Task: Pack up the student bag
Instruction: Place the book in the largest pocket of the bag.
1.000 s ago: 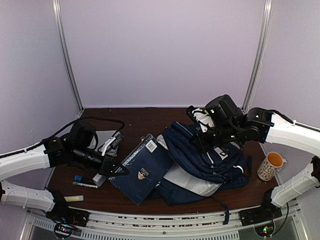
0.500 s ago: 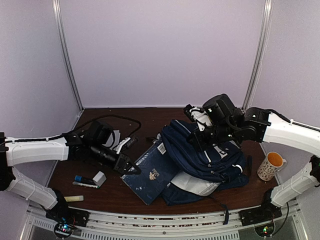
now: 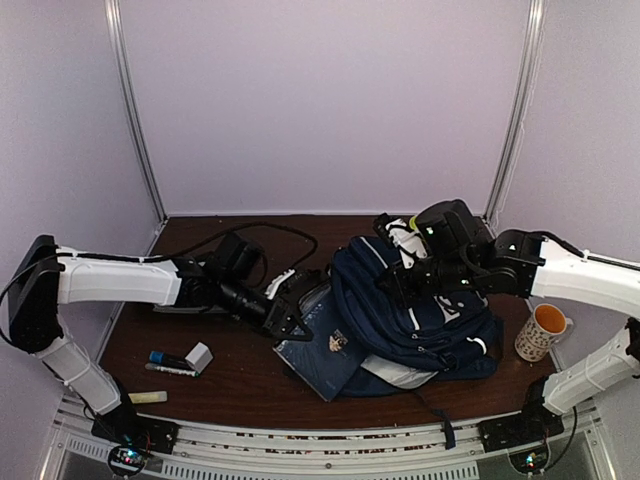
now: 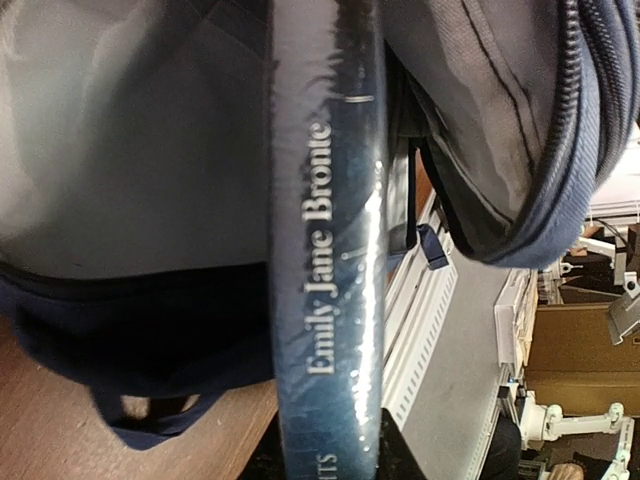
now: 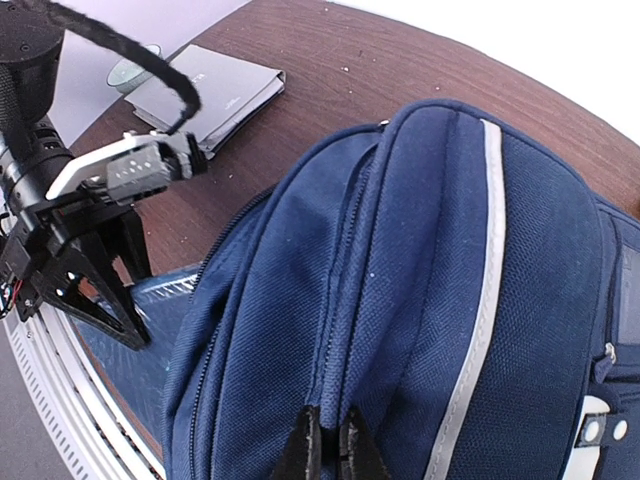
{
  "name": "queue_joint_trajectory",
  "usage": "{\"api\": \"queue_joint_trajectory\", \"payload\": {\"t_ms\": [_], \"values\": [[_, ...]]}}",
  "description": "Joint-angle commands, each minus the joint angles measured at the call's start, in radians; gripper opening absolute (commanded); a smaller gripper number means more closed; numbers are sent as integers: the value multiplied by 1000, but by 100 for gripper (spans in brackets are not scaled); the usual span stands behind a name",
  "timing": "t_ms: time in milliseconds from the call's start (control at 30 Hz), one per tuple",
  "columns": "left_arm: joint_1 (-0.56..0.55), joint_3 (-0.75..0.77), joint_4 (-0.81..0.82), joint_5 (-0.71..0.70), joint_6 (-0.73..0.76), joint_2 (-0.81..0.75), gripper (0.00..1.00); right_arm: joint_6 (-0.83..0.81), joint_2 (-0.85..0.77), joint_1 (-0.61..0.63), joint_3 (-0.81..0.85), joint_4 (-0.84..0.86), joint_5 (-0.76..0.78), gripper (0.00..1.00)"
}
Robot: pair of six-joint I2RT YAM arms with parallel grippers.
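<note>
Left pincer (image 3: 291, 316): clamped on the spine edge of the dark blue book (image 3: 326, 346), jaws a little apart around its thickness. In the last second this arm has swept in from the left side of the tabletop (image 3: 230, 380), and the book has come with it. Its far end now sits under the lifted flap of the student bag (image 3: 420, 320) instead of lying beside it. My reading: insertion is under way, not finished.

Right pincer (image 5: 325, 445): pressed together on a fold of the bag's top fabric, holding the mouth up. Hardly shifted over the same second.

The bag lies right of centre on the tabletop, its opening facing the left arm. Mug (image 3: 540, 332) is just beyond it, apart.

Hard to make out:
- From overhead, the flap hides how deep the book sits.
- The left wrist view shows grey lining (image 4: 130, 150) beside the spine and the zip (image 4: 585, 90) to the right, but the frame edge cuts off the fingertips.
- Can't tell whether the book's far corner is clear or snagged.
</note>
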Motion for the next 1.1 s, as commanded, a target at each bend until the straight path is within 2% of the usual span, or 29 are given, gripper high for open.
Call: {"api": "queue_joint_trajectory", "payload": {"t_ms": [0, 133, 267, 333, 567, 833, 1067], "values": [[-22, 106, 150, 17, -79, 63, 0, -29, -69, 23, 13, 211, -98, 0], [-28, 156, 204, 21, -166, 143, 0, -43, -82, 33, 9, 221, -94, 0], [-29, 163, 461, 88, -340, 212, 0, -53, -83, 44, 15, 219, -101, 0], [-29, 196, 513, 92, -390, 244, 0, -53, -81, 48, 16, 216, -105, 0], [-36, 367, 367, 24, -387, 343, 0, -58, -99, 57, 3, 232, -131, 0], [-49, 407, 302, -71, -388, 364, 1, -61, -97, 69, 10, 234, -128, 0], [-58, 370, 243, -122, -327, 298, 61, -65, -104, 70, 0, 229, -59, 0]]}}
